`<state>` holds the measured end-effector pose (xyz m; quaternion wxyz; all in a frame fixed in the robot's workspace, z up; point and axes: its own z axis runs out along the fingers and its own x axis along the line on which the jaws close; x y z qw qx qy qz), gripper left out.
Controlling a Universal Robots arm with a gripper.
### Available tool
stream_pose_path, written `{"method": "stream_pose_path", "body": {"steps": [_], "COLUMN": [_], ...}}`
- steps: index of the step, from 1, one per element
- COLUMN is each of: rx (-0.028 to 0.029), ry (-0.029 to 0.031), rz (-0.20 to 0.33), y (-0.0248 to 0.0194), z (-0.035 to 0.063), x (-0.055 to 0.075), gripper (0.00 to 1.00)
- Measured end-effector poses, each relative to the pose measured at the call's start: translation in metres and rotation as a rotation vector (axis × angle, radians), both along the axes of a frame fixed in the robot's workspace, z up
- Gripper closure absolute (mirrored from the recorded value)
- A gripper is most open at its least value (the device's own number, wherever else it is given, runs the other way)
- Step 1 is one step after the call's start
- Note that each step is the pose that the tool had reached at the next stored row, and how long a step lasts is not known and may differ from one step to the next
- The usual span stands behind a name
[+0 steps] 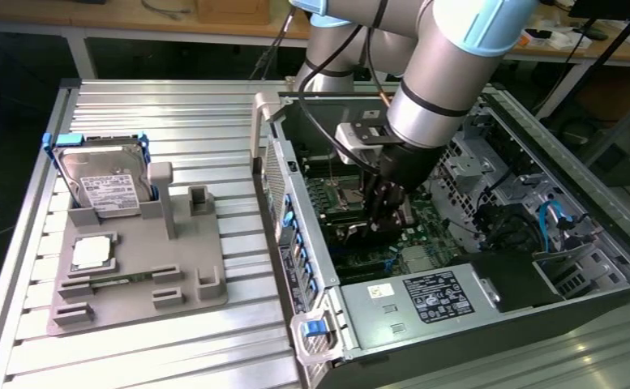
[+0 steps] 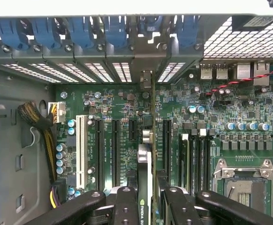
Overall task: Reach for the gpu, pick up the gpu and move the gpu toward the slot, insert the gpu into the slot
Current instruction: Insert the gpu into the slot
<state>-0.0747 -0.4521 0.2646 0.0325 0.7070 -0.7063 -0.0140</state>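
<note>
Black gripper fingers sat closest to the wrist camera, clamped on the gpu, a thin dark card seen edge-on with a green-lettered label near the held end. Gripper was clenched on the card, one finger on each side. The card ran straight away from the camera, over the green motherboard, and its far end met the silvery rear bracket panel of the case. It lay in line with the long black expansion slots, between two of them as seen from the wrist; cannot tell whether its edge was seated in a slot or just above one. A white slot lay further off to the side, and a row of blue plastic clips ran along the case edge beyond the bracket panel. A silver processor socket frame showed on the board near the card.

Exterior view: grey robot arm with light-blue joint caps reached down from the upper centre of the frame into the open black computer case, which occupied the right half. Gripper was deep inside over the motherboard; the card was hard to make out there. On the left of the frame, a grey plastic fixture tray rested on the ribbed aluminium table, holding a boxy silver hard drive with white label standing upright and a small square silver chip lying flat below it.
</note>
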Motion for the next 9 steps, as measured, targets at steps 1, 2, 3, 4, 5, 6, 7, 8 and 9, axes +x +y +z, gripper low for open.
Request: {"method": "stream_pose_path", "body": {"steps": [1,2,3,4,5,6,7,8,9], "rx": [0.0001,0.0001,0.0,0.0,0.0001,0.0,0.0001,0.0001,0.0001], "ry": [0.0,0.0,0.0,0.0,0.0,0.0,-0.0001,-0.0001,-0.0001], "rz": [0.0,0.0,0.0,0.0,0.0,0.0,0.0,0.0,0.0], "y": [0.0,0.0,0.0,0.0,0.0,0.0,0.0,0.0,0.0], "z": [-0.0005,-0.0009,-0.0012,-0.0015,-0.002,-0.0025,-0.0028,-0.0035,-0.004], "x": [0.0,-0.0001,-0.0002,-0.0002,-0.0003,-0.0004,-0.0005,-0.0009,-0.0012], "gripper": [0.73,0.73,0.73,0.73,0.73,0.73,0.73,0.73,0.73]}}
